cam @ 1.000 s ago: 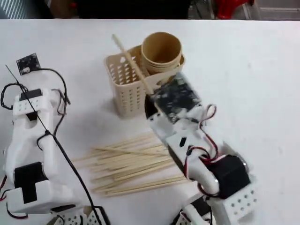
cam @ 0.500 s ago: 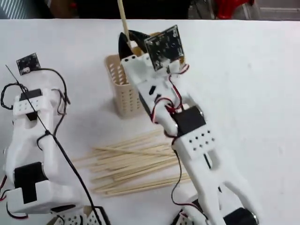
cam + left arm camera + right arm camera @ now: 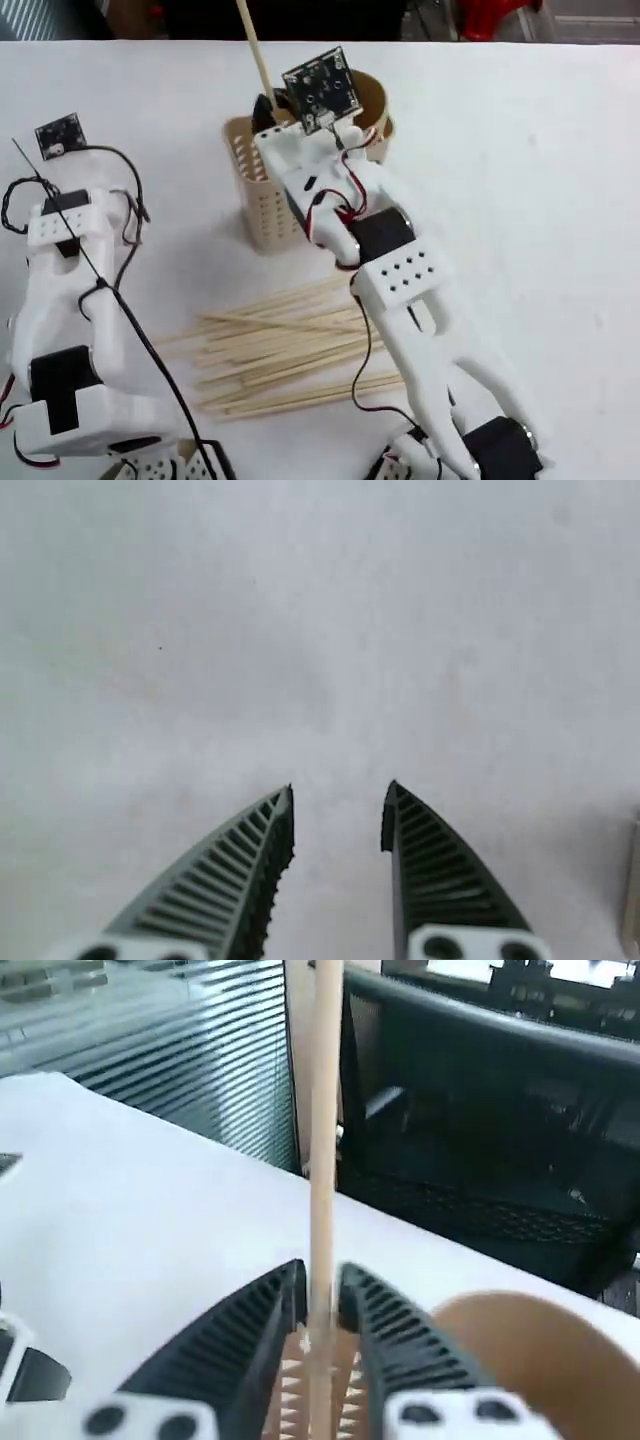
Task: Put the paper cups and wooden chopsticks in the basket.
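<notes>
Vs 1 s ago: the right arm [image 3: 400,290] is no longer folded low in front of the basket [image 3: 262,195]. It is now stretched out from lower right of the frame up to the basket's top. Vs 0.5 s ago it has shifted slightly left, so more of the cups [image 3: 378,105] rim shows. The chopstick [image 3: 251,42] has gone from leaning across the basket to near upright, with its top out of frame at the upper edge. The pile [image 3: 280,350] and the left arm [image 3: 70,300] are unchanged.

Pose: the right arm's wrist sits over the basket, and the right gripper [image 3: 264,106] is at the basket's upper left corner. Its jaws are clamped on the chopstick. The left arm lies folded along the left edge of the table [image 3: 520,160], well apart from the basket.

Views:
- High view gives the layout. The basket is at upper centre with the cups nested in its right side. The pile lies loose on the table just below the basket, left of the right arm.
- High view hides the chopstick's lower end behind the gripper, so it's unclear whether the tip is inside the basket.
- Right wrist view gives the grip. Both fingers [image 3: 250,1330] press the chopstick from either side, with the basket's slotted wall just beneath and a cup rim at lower right of the frame.
- Left wrist view has the left gripper [image 3: 339,790] with jaws apart, nothing between them, above bare table.
</notes>
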Robot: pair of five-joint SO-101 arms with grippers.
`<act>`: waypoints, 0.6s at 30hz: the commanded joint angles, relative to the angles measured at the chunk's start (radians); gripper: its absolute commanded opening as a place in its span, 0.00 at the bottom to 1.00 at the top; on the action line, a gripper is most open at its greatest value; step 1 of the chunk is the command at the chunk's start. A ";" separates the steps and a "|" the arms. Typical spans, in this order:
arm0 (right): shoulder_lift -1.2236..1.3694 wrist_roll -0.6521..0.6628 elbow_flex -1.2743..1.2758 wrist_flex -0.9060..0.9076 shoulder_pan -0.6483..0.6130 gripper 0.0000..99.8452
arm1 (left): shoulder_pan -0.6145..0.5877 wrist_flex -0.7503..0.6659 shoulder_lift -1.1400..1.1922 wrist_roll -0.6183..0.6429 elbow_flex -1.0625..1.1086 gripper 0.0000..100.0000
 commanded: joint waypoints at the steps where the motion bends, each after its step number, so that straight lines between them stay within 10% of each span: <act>1: -0.061 -0.055 -0.035 0.028 0.008 0.19 | 0.015 -0.014 -0.007 0.009 -0.006 0.17; 15: -0.337 -0.100 -0.035 0.696 0.048 0.12 | 0.015 -0.014 -0.005 0.009 -0.005 0.17; 18: -0.361 0.075 -0.018 0.806 0.018 0.12 | 0.015 -0.014 -0.005 0.009 -0.005 0.17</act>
